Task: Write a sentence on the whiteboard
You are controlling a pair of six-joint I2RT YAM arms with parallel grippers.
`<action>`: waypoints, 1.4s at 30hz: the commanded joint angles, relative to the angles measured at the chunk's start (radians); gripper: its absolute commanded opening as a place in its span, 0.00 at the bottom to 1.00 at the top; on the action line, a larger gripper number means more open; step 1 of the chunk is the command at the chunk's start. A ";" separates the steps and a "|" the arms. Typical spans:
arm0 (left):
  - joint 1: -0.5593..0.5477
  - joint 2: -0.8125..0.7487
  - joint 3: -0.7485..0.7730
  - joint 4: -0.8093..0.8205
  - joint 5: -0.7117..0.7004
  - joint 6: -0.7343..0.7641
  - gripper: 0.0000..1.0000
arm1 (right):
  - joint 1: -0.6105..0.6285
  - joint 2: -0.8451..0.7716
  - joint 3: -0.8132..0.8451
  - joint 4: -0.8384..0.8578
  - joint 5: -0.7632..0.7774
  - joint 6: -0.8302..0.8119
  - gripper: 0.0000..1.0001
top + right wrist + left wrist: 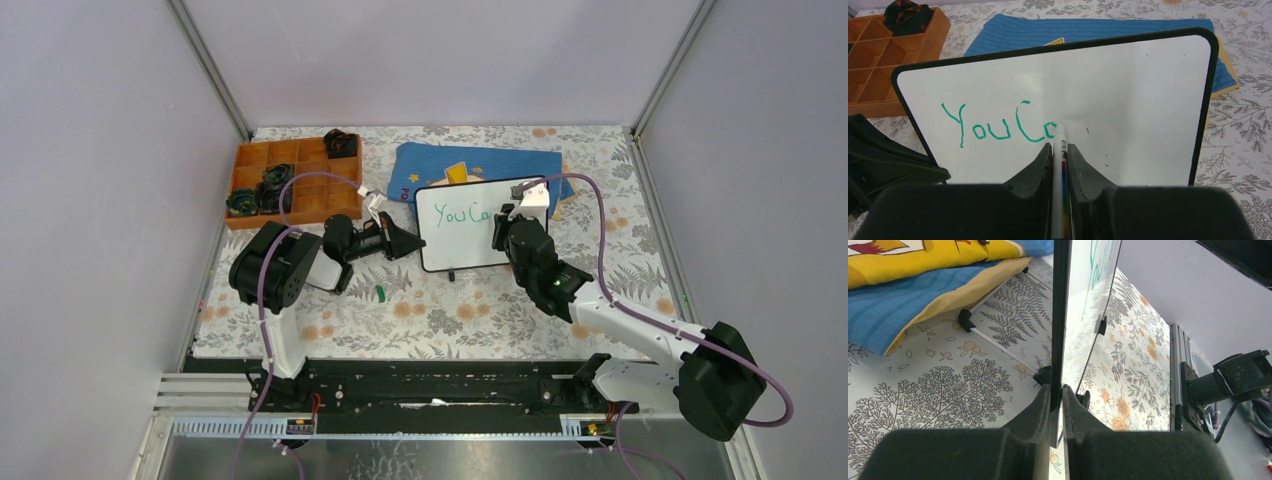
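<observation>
While left tool (pixel 1057 392) pinches whiteboard (pixel 1138 100) edge, right tool (pixel 1060 148) pinching marker (pixel 1060 134), divided tray (pixel 292 218) holding dark objects (pixel 341 143)

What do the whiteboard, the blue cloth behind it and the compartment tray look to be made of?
Whiteboard: smooth glossy white panel, likely coated board; it shows reflections in the left wrist view; the thin black rim looks plastic. Blue cloth: matte woven fabric, with fine ribbed lines, lying limp. Compartment tray: probably wood, matte orange-brown, with thin flat dividers.
</observation>
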 commanded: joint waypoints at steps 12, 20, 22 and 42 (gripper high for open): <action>-0.021 0.010 -0.008 -0.112 0.000 0.046 0.00 | -0.028 0.047 0.064 0.047 0.004 -0.011 0.00; -0.022 0.009 -0.008 -0.112 0.001 0.048 0.00 | -0.035 0.061 0.054 0.053 -0.005 -0.003 0.00; -0.022 0.010 -0.008 -0.112 0.000 0.048 0.00 | -0.036 0.062 0.053 0.054 -0.009 -0.002 0.00; -0.024 0.003 -0.007 -0.129 -0.008 0.058 0.00 | -0.036 0.037 -0.002 0.022 -0.011 0.039 0.00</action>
